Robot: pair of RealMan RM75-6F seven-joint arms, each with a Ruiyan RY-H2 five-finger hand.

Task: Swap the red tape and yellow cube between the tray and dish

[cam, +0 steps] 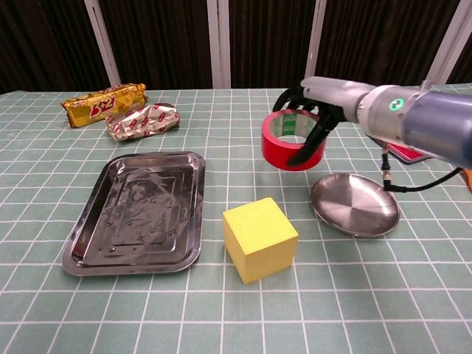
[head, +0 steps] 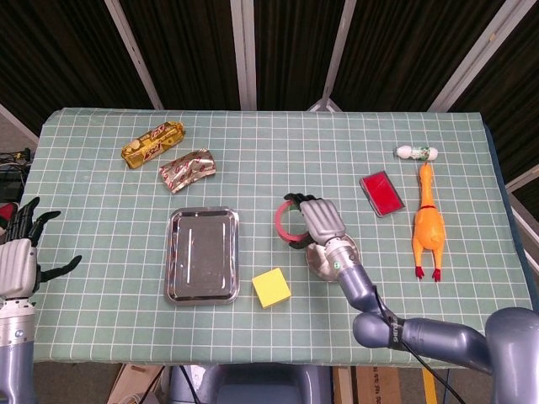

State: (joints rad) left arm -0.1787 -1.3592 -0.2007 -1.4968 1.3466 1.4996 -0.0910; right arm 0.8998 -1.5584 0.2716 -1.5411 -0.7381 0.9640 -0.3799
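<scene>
My right hand (head: 320, 220) (cam: 318, 107) grips the red tape roll (head: 288, 225) (cam: 290, 141) and holds it in the air, left of the round metal dish (cam: 355, 204) (head: 317, 261), which holds nothing. The yellow cube (head: 271, 288) (cam: 259, 238) sits on the table between the dish and the steel tray (head: 202, 254) (cam: 140, 210); nothing lies in the tray. My left hand (head: 21, 261) hangs open off the table's left edge, far from everything, seen only in the head view.
Two foil snack packs (head: 152, 143) (head: 187, 170) lie at the back left. A red flat box (head: 381, 193), a rubber chicken (head: 428, 223) and a small white bottle (head: 416, 152) lie at the right. Green checked cloth covers the table.
</scene>
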